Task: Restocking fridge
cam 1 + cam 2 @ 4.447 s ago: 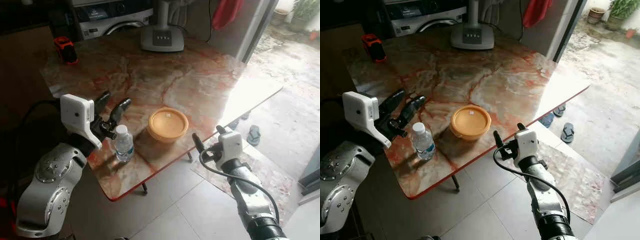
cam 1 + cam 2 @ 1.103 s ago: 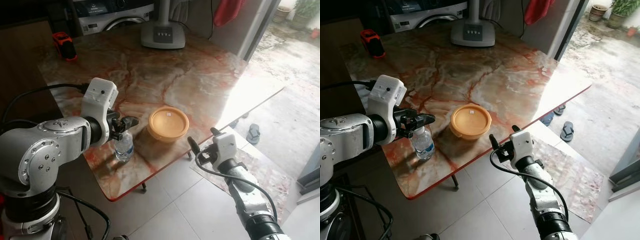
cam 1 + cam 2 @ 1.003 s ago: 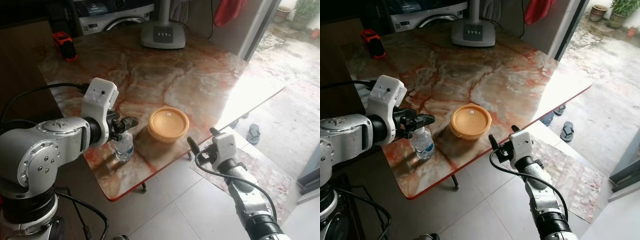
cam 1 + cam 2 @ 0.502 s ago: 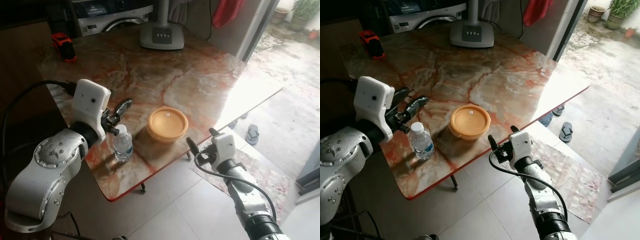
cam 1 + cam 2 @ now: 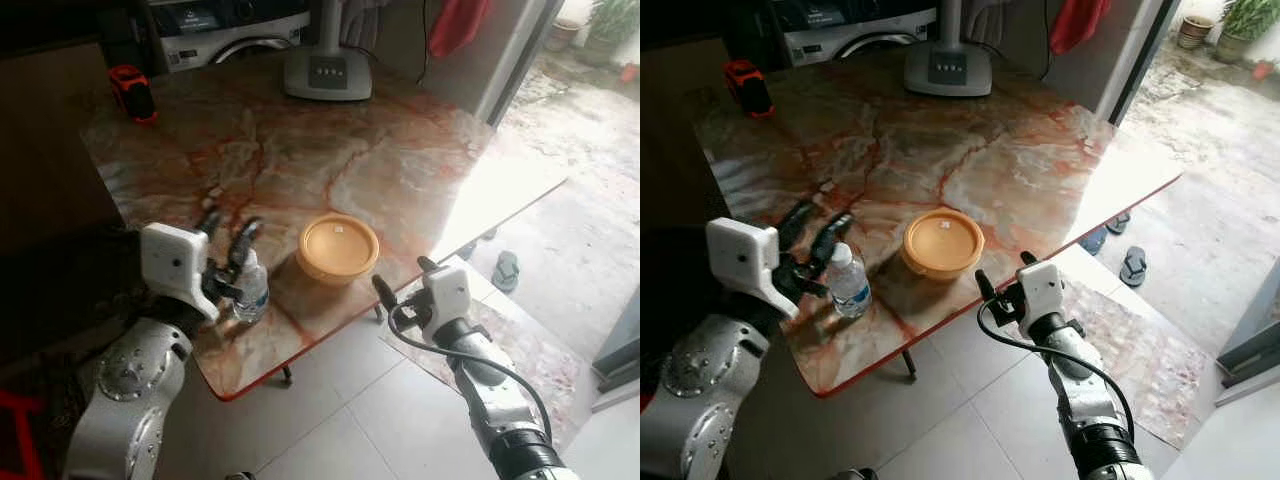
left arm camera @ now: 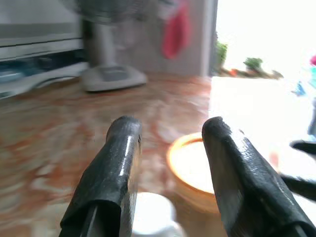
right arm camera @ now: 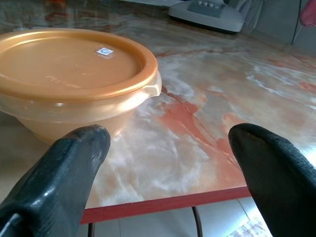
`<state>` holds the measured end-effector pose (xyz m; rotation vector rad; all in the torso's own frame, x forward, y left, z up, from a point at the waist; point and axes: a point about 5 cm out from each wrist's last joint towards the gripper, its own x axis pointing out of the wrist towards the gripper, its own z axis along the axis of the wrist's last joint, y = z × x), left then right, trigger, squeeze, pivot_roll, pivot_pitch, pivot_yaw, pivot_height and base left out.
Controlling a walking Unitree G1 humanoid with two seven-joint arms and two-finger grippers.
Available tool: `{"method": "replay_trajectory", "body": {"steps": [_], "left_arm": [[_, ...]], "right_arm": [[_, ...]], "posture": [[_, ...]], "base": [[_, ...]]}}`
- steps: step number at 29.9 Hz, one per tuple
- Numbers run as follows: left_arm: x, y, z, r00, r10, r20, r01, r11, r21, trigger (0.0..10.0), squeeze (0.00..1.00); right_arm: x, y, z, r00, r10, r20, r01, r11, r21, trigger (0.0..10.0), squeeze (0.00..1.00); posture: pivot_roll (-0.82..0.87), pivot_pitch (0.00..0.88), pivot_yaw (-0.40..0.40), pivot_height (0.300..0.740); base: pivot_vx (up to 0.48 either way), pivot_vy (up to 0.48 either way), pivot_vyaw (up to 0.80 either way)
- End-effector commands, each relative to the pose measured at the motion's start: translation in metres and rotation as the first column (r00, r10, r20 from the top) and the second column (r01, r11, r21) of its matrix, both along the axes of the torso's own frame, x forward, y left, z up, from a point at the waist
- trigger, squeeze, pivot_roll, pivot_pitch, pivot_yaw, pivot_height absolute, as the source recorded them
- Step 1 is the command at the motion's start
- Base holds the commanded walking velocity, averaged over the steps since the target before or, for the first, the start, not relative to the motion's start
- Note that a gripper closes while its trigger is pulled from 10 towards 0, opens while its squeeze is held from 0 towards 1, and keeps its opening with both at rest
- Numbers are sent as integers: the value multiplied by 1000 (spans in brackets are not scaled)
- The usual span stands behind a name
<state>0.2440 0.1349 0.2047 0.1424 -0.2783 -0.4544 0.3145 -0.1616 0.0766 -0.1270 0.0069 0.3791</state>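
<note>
No lettering is legible: the small white sticker (image 7: 103,51) on the round orange plastic container's lid (image 7: 64,61) is too small to read.

bottle (image 6: 150,217) cut off, fan (image 6: 106,54) blurred

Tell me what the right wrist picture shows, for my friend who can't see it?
An orange lidded bowl sits on a marbled table near its red edge, ahead and to the left of the right pincer, whose two black fingers are spread wide open. A grey fan base stands at the table's far side.
</note>
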Motion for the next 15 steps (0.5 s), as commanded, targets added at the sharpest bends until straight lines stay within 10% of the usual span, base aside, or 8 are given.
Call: {"method": "replay_trajectory", "body": {"steps": [1, 6, 7, 15], "left_arm": [[-3, -4, -7, 999, -50, -15, 51, 998, 38, 10000, 0], [-5, 7, -17, 998, -59, -26, 61, 995, 74, 10000, 20], [-6, 11, -16, 998, -58, -27, 60, 995, 84, 10000, 965], [-4, 24, -2, 999, -35, 15, 33, 994, 105, 10000, 1000]], "right_arm": [[0, -3, -1, 1000, -6, -6, 6, 1000, 3, 10000, 0], [0, -4, -1, 1000, -8, -5, 9, 1000, 4, 10000, 0], [0, -4, -1, 1000, -9, -5, 9, 1000, 5, 10000, 0], [1, -4, -1, 1000, -3, -8, 3, 1000, 5, 10000, 0]], "posture": [[88, 104, -87, 740], [91, 107, -86, 740], [90, 109, -88, 740], [92, 112, -91, 740]], "base": [[0, 0, 0], [0, 0, 0], [0, 0, 0], [0, 0, 0]]}}
